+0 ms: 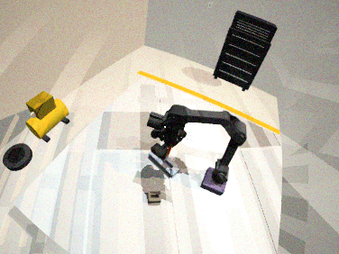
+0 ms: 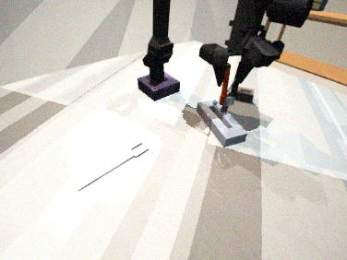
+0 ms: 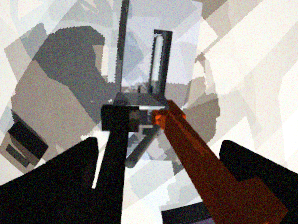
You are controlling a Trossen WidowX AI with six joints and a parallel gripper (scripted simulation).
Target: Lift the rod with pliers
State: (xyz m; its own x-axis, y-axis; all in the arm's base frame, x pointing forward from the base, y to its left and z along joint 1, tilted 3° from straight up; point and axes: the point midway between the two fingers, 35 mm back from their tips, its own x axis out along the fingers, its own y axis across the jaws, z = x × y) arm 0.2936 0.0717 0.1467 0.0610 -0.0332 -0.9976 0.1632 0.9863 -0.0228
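Claw [image 1: 167, 150] [image 2: 226, 88] [image 3: 161, 147] gripping the locking pliers [image 1: 169, 150] [image 2: 225, 85] [image 3: 187, 145] by partly spread handles above the grey channel block [image 1: 159, 163] [image 2: 235, 137] [image 3: 187, 35], where the pale rod [image 3: 158, 52] appears to lie in the slot; aligning the jaws lengthwise before lowering them straight should avoid catching its walls.

Can't follow the arm [image 1: 198, 114] [image 2: 160, 23] past the top edge of the exterior view. Can't see all of the pliers [image 1: 169, 150] [image 2: 225, 85] [image 3: 187, 142], partly hidden by the end effector [image 1: 164, 151] [image 2: 227, 88] [image 3: 161, 147] at centre in the top view. Can't tell jaw depth in the channel block [image 1: 158, 160] [image 2: 234, 138] [image 3: 186, 60], cropped at the wrist view's top edge.
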